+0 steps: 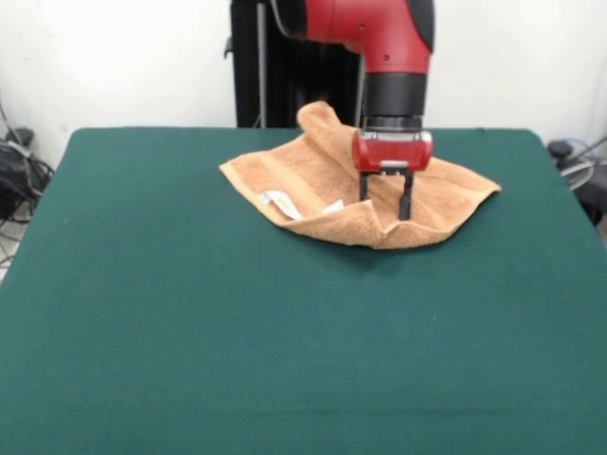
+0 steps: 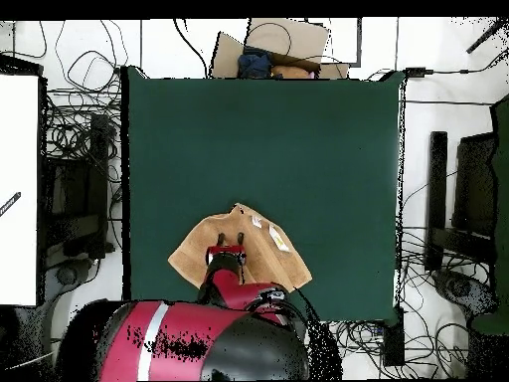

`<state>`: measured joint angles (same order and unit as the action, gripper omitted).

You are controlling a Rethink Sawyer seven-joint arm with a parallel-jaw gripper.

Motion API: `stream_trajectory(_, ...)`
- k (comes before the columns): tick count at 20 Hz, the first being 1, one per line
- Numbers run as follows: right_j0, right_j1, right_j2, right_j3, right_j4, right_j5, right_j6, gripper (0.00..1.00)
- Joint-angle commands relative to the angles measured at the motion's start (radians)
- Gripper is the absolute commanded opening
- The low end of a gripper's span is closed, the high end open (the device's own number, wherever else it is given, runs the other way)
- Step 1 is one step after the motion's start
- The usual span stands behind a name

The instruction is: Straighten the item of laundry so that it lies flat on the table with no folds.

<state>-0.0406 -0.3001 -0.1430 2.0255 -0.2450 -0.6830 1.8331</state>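
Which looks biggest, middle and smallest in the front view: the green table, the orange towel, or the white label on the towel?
1. The table, biggest by far.
2. The towel, lying rumpled under the gripper.
3. The white label, a tiny strip at the towel's edge.

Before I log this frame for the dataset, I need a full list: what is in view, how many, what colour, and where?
towel: one, light orange-tan, rumpled with a raised fold, on the table's half near the robot; white labels at one edge.
table: one, dark green top, fills most of both views.
cables: many, dark, on the floor beside the table.
cardboard box: one, brown, beyond the table's far edge in the overhead view.
arm: one, red and black, reaching down over the towel.
gripper: one, black fingers, open, at the towel's surface.
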Motion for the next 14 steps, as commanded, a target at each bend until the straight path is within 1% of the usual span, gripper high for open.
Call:
stream_trajectory(1, 0.003, 0.107, -0.028, -0.162, 0.032, -0.026, 0.073, 1.00)
stream_trajectory(5, -0.011, 0.110, -0.014, -0.182, 0.000, -0.066, 0.072, 1.00)
stream_trajectory(6, -0.022, 0.116, -0.005, -0.192, -0.020, -0.101, 0.079, 1.00)
stream_trajectory(10, -0.057, 0.121, 0.025, -0.207, -0.067, -0.122, 0.105, 1.00)
stream_trajectory(12, -0.055, 0.101, 0.020, -0.197, -0.077, -0.113, 0.099, 1.00)
stream_trajectory(14, -0.041, 0.055, 0.017, -0.178, -0.068, -0.035, 0.088, 1.00)
